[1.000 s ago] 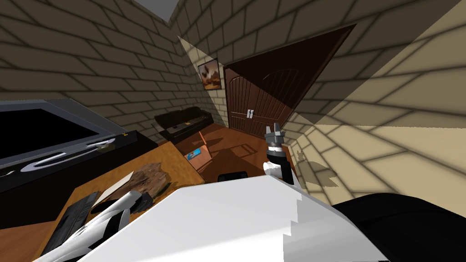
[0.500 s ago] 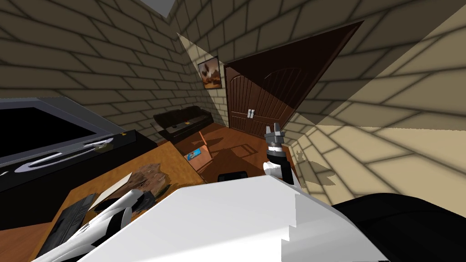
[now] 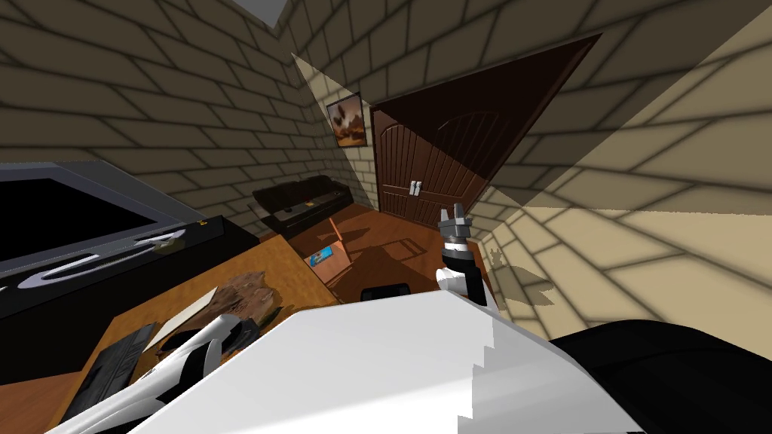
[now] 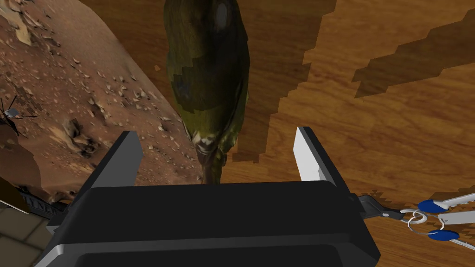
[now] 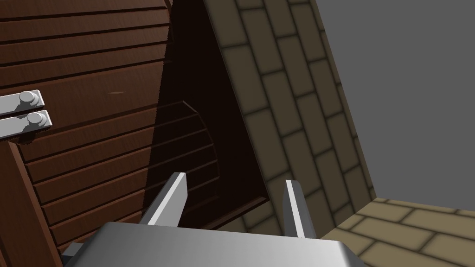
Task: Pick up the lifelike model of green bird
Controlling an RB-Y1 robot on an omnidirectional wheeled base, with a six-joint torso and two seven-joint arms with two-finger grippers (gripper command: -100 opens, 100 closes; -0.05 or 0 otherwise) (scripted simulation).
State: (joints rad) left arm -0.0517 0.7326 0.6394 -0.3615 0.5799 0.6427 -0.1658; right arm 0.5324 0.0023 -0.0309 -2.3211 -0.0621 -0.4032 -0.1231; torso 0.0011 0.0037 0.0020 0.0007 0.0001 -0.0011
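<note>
Now the approach: my left claw [image 4: 214,134], spread wide, straddles the tail of the green bird [image 4: 208,69] on the counter [image 3: 290,260], lower left in the head view. Next I'd judge: lower, then pinch.

Warm, faintly glossy wood grain across the table [image 4: 371,116]; matt, mottled olive-green on the bird model [image 4: 208,69]; rough-looking, pebbled reddish-brown print on the sheet [image 4: 69,92] beside it. Bright metal and smooth blue heads on the keys [image 4: 431,206]. Dark grooved wood on the door [image 5: 83,116], with dull metal handles [image 5: 23,109].
</note>
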